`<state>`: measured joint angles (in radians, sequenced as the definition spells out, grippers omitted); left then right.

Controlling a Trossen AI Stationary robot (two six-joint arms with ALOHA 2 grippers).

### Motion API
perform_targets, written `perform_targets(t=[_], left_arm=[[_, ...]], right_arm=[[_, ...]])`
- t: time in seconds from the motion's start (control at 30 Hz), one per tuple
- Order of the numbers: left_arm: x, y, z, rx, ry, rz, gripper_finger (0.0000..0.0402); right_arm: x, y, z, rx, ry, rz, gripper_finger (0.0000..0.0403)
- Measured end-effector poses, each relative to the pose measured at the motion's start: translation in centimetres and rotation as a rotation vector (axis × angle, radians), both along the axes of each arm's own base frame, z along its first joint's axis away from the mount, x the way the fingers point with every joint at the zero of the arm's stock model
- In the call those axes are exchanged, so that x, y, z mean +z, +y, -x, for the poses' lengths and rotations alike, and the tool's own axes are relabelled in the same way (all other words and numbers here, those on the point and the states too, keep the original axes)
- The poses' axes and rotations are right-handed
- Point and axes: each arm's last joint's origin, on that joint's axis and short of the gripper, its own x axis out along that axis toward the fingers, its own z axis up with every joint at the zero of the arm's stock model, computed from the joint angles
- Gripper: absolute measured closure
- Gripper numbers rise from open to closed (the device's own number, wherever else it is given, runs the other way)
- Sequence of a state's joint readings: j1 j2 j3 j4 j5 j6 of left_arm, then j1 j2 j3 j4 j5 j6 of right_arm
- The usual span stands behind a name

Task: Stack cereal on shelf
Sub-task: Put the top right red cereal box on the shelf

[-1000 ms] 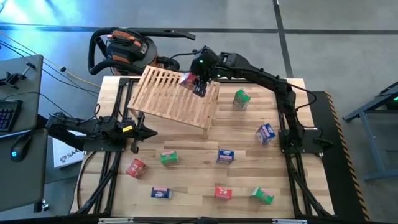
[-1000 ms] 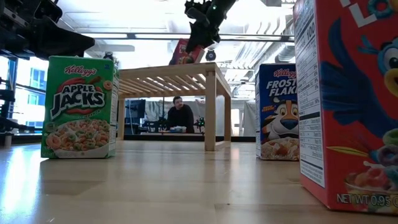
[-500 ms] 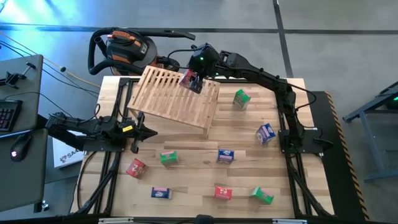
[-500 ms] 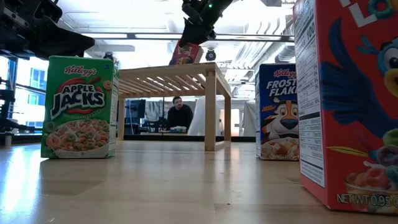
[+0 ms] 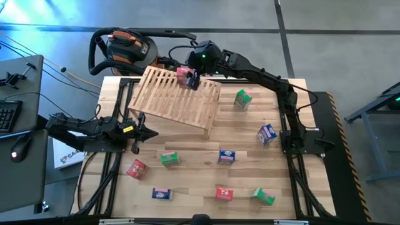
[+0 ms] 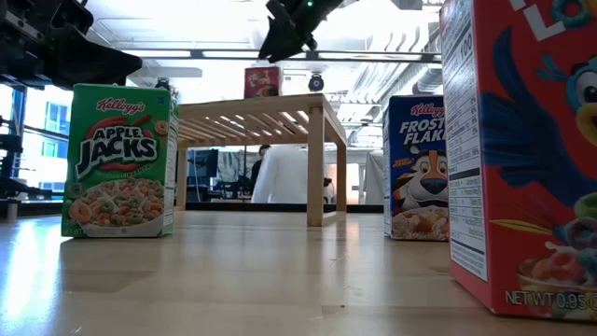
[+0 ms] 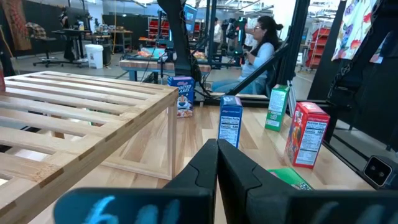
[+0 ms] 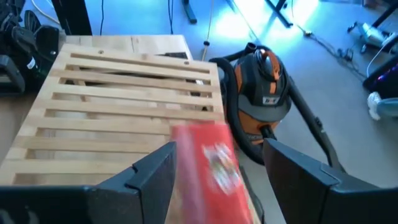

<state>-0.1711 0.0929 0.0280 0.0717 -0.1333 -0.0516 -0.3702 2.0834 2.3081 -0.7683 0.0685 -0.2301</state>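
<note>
Red cereal box point(image 6: 263, 81) stands upright on top of the shelf point(image 6: 256, 117), near its far edge. Right gripper point(image 6: 283, 30) hangs just above it, apart from the box, fingers spread. Green Apple Jacks box point(image 6: 118, 161) upright on the tabletop point(image 6: 233, 280) at left. Blue Frosted Flakes box point(image 6: 417, 168) upright to the right of the shelf. Big red box point(image 6: 520, 149) close to the camera at the right edge. Person in white point(image 6: 289, 175) visible under the shelf, in the room behind.

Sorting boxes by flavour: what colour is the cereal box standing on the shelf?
Red. The cereal box on the shelf shows best in the low view.
</note>
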Motion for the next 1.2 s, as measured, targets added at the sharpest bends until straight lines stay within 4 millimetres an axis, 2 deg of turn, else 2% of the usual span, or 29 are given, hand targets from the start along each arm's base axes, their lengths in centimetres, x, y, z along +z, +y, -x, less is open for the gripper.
perform_targets(t=[0.2,0.3,0.43,0.57,0.67,0.8,1.0,1.2], left_arm=[[0.0,0.0,0.0,0.0,0.001,0.024,0.0401],[0.0,0.0,0.0,0.0,0.001,0.033,0.0401],[0.0,0.0,0.0,-0.001,-0.001,0.058,0.0401],[0.0,-0.1,0.0,-0.024,0.002,0.058,0.0401],[0.0,-0.1,0.0,-0.02,0.001,0.051,0.0401],[0.0,-0.1,0.0,-0.019,0.0,0.05,0.0401],[0.0,0.0,0.0,-0.008,-0.002,0.05,0.0401],[0.0,0.0,0.0,0.016,-0.003,0.049,0.0401]], right_arm=[[0.4,0.5,-0.2,0.04,-0.003,0.053,0.0178],[1.3,1.4,0.3,0.045,0.026,0.073,0.0193],[2.9,2.9,2.3,0.03,0.094,0.127,0.0233],[3.3,3.7,4.1,0.047,0.163,0.053,0.029],[2.1,3.5,4.6,0.039,0.247,-0.038,0.0337],[-0.5,2.6,3.7,-0.021,0.338,-0.082,0.0393],[-4.4,1.4,2.7,-0.118,0.357,-0.115,0.0388],[-7.8,0.6,1.4,-0.18,0.286,-0.136,0.0401]])
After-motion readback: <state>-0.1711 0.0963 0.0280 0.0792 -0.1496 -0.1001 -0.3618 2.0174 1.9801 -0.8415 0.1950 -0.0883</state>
